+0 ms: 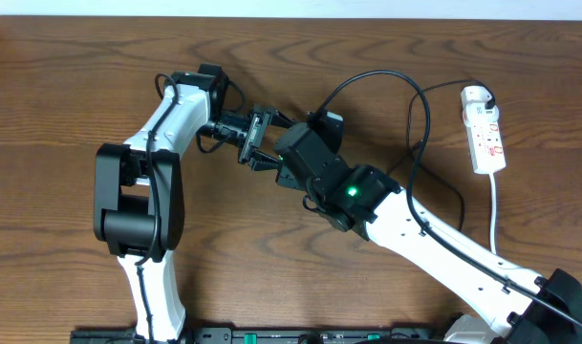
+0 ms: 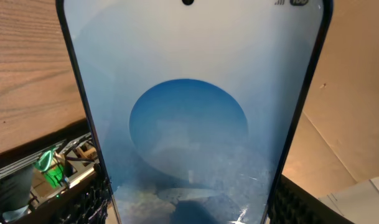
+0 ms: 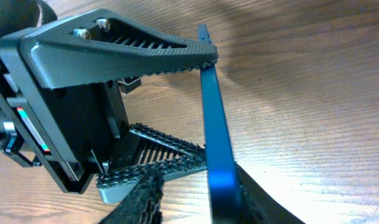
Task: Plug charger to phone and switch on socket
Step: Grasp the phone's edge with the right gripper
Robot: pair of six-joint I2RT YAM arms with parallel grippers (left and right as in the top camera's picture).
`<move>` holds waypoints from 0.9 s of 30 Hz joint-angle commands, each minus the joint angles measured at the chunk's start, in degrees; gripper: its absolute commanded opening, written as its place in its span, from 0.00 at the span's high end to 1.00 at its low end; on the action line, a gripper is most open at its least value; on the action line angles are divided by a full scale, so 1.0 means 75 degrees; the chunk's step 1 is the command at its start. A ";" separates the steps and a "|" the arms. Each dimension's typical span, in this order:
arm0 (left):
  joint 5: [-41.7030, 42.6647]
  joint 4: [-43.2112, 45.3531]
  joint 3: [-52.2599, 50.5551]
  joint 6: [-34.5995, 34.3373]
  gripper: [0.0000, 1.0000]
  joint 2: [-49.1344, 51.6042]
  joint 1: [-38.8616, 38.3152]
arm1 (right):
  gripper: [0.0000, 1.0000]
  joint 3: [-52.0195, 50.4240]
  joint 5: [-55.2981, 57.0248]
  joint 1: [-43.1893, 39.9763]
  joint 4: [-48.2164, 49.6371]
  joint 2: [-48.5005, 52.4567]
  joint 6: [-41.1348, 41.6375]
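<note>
Left gripper (image 1: 255, 140): pinching the phone (image 2: 189, 124) by its two long edges, holding it up off the table (image 1: 71, 76) with the screen facing its own wrist camera.
Left fingers (image 2: 94, 202): pressing in on the phone's black rim at both lower corners of the left wrist view.
Right gripper (image 3: 200, 177): hovering with its fingers spread on either side of the phone's thin blue edge, one pad lying close against it and a gap showing on the other side.
Phone: sitting edge-on between the two grippers near the middle of the table, its screen glowing pale blue with a darker blue disc.
Charger (image 1: 424, 105): looping as a black cable from under the right arm across to the socket (image 1: 485, 134); its tip is not showing.
Socket: lying at the table's far right, well apart from the phone.
Writing: red print on the socket is too small to read, and the status icons at the screen's top corner are cut off.
</note>
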 commanded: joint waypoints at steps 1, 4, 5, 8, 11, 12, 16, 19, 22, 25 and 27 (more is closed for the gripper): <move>0.0358 -0.0044 -0.0023 0.0032 0.36 -0.0286 -0.0029 | 0.72 0.0175 0.0044 0.0050 0.0000 0.0070 0.0050; 0.0361 -0.0044 -0.0023 0.0052 0.36 -0.0283 -0.0029 | 0.75 0.0175 0.0041 0.0050 -0.0006 0.0070 0.0050; 0.0358 -0.0044 -0.0023 0.0055 0.36 -0.0286 -0.0029 | 0.76 0.0175 0.0041 0.0050 -0.0015 0.0070 0.0047; 0.0361 -0.0044 -0.0023 0.0052 0.36 -0.0283 -0.0029 | 0.79 0.0175 0.0041 0.0050 -0.0067 0.0070 0.0047; 0.0358 -0.0044 -0.0023 0.0055 0.36 -0.0283 -0.0029 | 0.82 0.0175 0.0044 0.0050 -0.0152 0.0070 0.0050; 0.0358 -0.0044 -0.0023 0.0052 0.36 -0.0283 -0.0029 | 0.83 0.0175 0.0044 0.0050 -0.0178 0.0070 0.0047; 0.0358 -0.0044 -0.0023 0.0055 0.36 -0.0286 -0.0029 | 0.86 0.0175 0.0044 0.0050 -0.0265 0.0070 0.0050; 0.0358 -0.0044 -0.0023 0.0055 0.36 -0.0283 -0.0029 | 0.87 0.0175 0.0044 0.0050 -0.0291 0.0070 0.0047; 0.0358 -0.0044 -0.0023 0.0055 0.36 -0.0283 -0.0029 | 0.89 0.0175 0.0044 0.0050 -0.0291 0.0070 0.0050; 0.0358 -0.0044 -0.0023 0.0055 0.36 -0.0286 -0.0029 | 0.90 0.0175 0.0044 0.0050 -0.0294 0.0070 0.0047; 0.0358 -0.0044 -0.0023 0.0055 0.36 -0.0286 -0.0029 | 0.92 0.0175 0.0044 0.0050 -0.0291 0.0070 0.0047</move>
